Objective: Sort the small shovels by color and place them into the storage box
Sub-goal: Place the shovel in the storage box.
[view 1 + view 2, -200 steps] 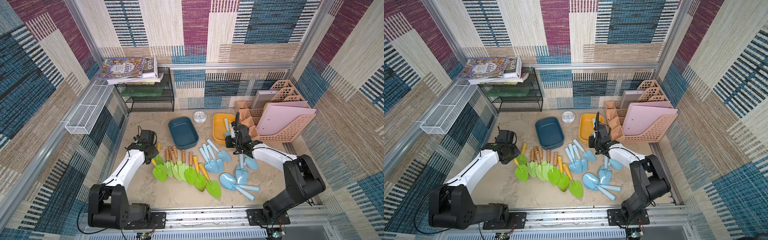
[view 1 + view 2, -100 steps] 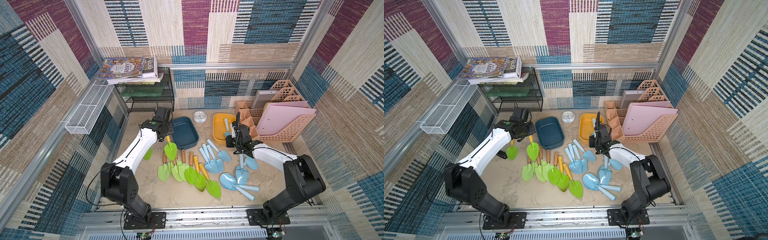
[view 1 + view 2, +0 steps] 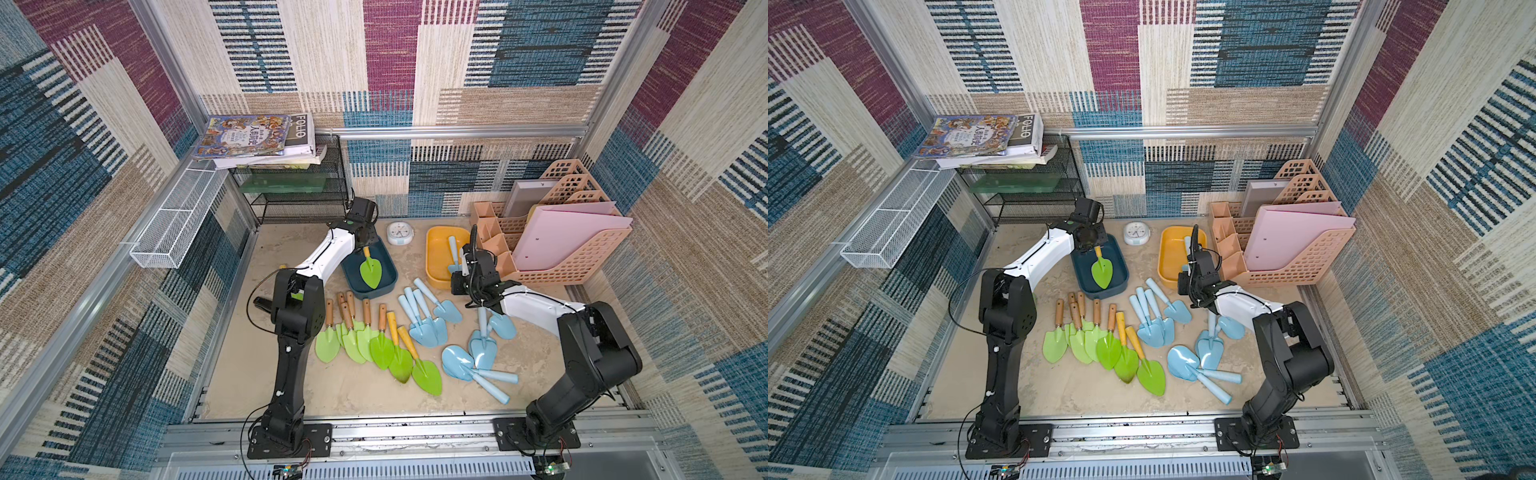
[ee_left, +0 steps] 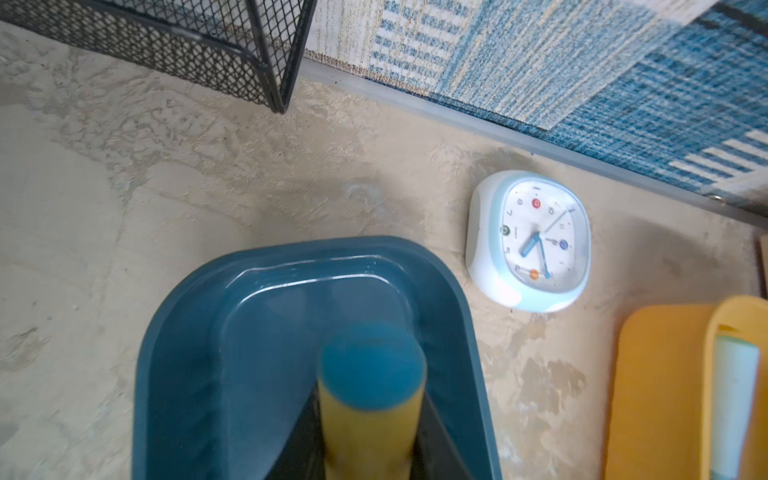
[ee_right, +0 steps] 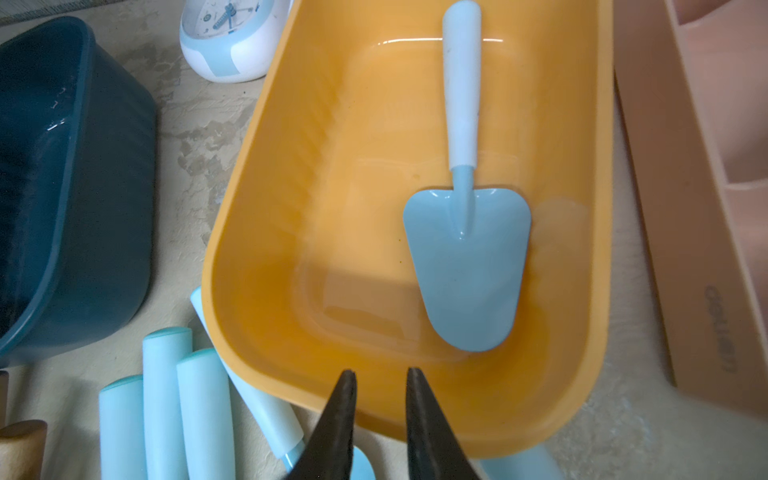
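Two boxes sit at the back of the sandy table [image 3: 353,397], one small clock [image 3: 400,233] between them. The left gripper [image 4: 370,436] is clamped on the yellow handle of a green shovel [image 3: 370,272], which hangs blade-down in the dark blue box [image 3: 384,262]. The right gripper [image 5: 380,386] hovers over the near rim of the yellow box [image 5: 291,208], its jaws almost together with a slim gap and nothing between them. One blue shovel [image 5: 467,257] lies flat in that box. On the table I count eight green shovels [image 3: 381,351] fanned in a row, six with wooden handles and two with yellow, plus a sliver of green behind the left arm [image 3: 332,253]. Beside them lie eight blue shovels [image 3: 432,330], as best I can count: four bunched together, four near the right arm [image 3: 536,307], some overlapping
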Available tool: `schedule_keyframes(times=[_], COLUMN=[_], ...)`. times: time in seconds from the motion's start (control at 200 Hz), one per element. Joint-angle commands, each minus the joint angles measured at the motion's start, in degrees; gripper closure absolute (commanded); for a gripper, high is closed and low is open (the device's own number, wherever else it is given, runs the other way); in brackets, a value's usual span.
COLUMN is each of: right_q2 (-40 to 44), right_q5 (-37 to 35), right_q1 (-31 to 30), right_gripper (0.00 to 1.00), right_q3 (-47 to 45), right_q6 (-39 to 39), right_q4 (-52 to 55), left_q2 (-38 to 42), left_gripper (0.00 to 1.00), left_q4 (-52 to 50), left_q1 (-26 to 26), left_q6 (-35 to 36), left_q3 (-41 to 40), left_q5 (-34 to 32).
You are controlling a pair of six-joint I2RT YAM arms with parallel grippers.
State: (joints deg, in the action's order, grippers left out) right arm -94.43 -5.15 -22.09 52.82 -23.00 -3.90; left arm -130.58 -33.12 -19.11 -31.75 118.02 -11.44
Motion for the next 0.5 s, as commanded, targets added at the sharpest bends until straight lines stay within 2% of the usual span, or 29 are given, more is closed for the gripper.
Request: schedule_keyframes(times=[0.0,0.105,0.441,0.496], right_q2=[-0.73,-1.38,-1.8,-1.82], right_q5=[-0.57,-0.39,-0.39,-0.39], right_q1=[0.19,0.57,1.17,1.23], right_gripper=[0.75,0.75,0.75,0.74], right_q3=[0.35,0.56,0.36,0.27], right_q6=[0.32,0.2,0.06,-0.02], right_q4=[0.95,1.09,0.91,0.93], left_q2=[-3.65,-7.14,-9.76,-9.98], left_gripper=[1.0,1.0,1.0,0.92], left_q4=[-0.25,-4.47,-5.79,-5.6], left_q1=[0.05,0.0,-0.22,-0.26], left_q6=[-2.15,-3.81,-7.35,-7.45], left_q3=[5.01,9.61,8.35,8.51], left_q5=[-2.49,-2.03,-0.25,0.34])
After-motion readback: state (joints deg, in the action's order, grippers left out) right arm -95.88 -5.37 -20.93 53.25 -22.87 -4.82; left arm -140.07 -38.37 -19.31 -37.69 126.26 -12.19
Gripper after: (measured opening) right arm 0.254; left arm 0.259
